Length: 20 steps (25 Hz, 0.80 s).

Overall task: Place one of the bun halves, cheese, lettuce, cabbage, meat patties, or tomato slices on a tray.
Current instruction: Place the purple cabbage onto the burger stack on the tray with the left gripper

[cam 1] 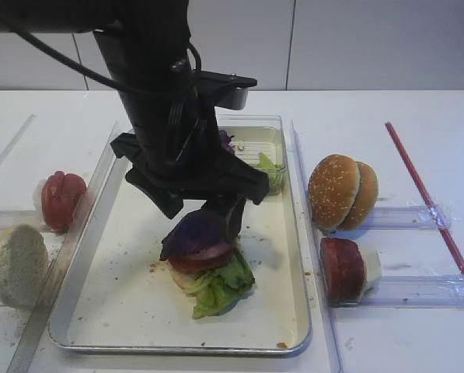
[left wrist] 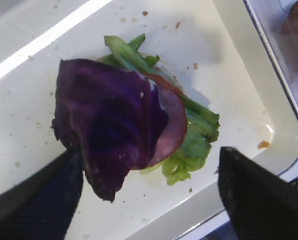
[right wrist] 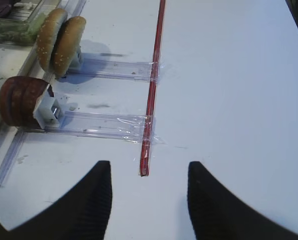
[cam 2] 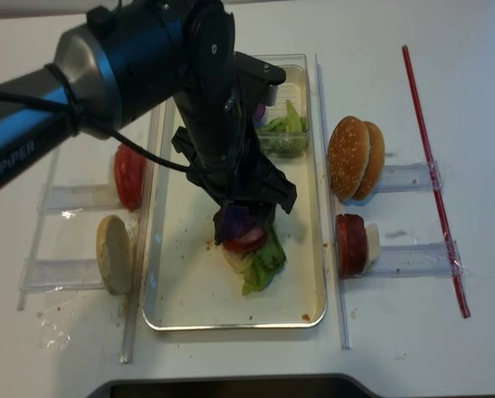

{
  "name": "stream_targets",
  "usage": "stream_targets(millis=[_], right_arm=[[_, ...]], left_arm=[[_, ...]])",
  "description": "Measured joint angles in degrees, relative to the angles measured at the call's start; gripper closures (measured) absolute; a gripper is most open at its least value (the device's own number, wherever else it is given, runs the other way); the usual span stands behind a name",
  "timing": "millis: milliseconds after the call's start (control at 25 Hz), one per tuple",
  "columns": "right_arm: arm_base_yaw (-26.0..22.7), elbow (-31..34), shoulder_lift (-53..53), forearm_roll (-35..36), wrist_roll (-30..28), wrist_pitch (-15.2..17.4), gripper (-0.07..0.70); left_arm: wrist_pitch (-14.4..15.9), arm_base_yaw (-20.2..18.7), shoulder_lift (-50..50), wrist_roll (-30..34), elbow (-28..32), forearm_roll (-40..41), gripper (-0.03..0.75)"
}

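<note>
My left claw [left wrist: 146,195] hangs over the middle of the tray [cam 1: 294,233], its fingers [left wrist: 258,195] spread wide with nothing between them. The cabbage [left wrist: 109,125] lies just below, a dark purple crinkled leaf draped over the top of a small stack. One edge of it droops down near my left-hand finger; whether it touches that finger I cannot tell. Under the leaf sits a red tomato slice [left wrist: 171,127], and under that, lettuce [left wrist: 193,142] spilling out toward the tray's near right corner. A pale layer shows at the very bottom of the stack in the overhead view, too hidden to name. Crumbs dot the tray floor. At the tray's far end stands a clear plastic box [cam 1: 256,151] with green and purple leaves inside.

My right claw [right wrist: 148,200] hovers over the bare table to the right of the tray, fingers partly open, empty. Ahead of it runs a red straw [right wrist: 152,90], taped across two clear plastic racks. The farther rack holds two sesame bun halves [right wrist: 59,40] on edge; the nearer one holds dark red slices [right wrist: 21,100]. Left of the tray, another tomato slice [cam 1: 61,198] and a pale bun half [cam 1: 18,264] stand in racks.
</note>
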Motion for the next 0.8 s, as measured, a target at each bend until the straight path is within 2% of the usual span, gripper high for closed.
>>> stream_targets(millis=[280, 800], right_arm=[[0.0, 0.0, 0.0, 0.0, 0.0, 0.1, 0.249], [0.0, 0.0, 0.0, 0.0, 0.0, 0.1, 0.249]], left_arm=[[2.3, 0.0, 0.0, -1.2, -0.9, 1.8, 0.188], [2.6, 0.0, 0.0, -3.1, -1.0, 3.2, 0.186]])
